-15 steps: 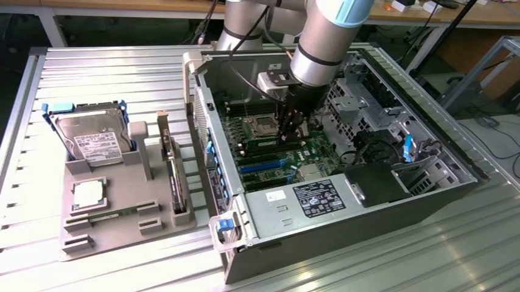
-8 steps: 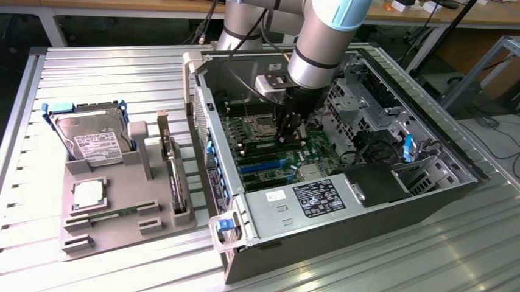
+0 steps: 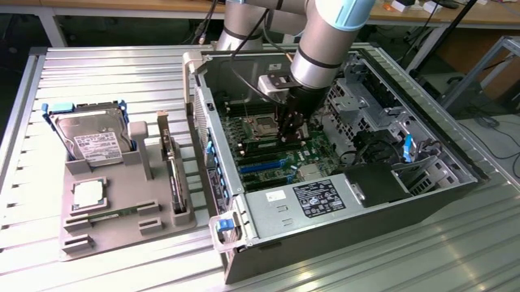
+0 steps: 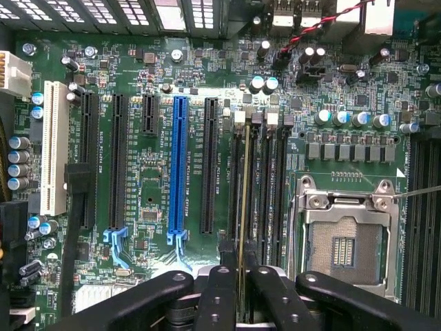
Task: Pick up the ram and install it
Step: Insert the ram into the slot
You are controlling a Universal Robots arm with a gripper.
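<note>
My gripper (image 3: 293, 135) reaches down inside the open computer case (image 3: 268, 213), over the green motherboard (image 3: 313, 155). In the wrist view its black fingers (image 4: 219, 286) are shut on the ram (image 4: 242, 207). The ram is seen edge-on as a thin dark strip with a yellowish line. It stands upright along the memory slots (image 4: 265, 186), between the long black expansion slot and the CPU socket (image 4: 344, 241). Whether it sits in a slot or hovers just above one, I cannot tell. A similar green stick (image 3: 106, 214) lies in the grey holder outside the case.
The grey holder (image 3: 154, 210) at the exterior view's left carries a hard drive (image 3: 89, 137), a square silver chip (image 3: 87, 193) and an upright expansion card (image 3: 175, 176). Case walls, cables and drive cages (image 3: 382, 121) crowd the arm. A blue slot (image 4: 178, 165) runs beside the black slots.
</note>
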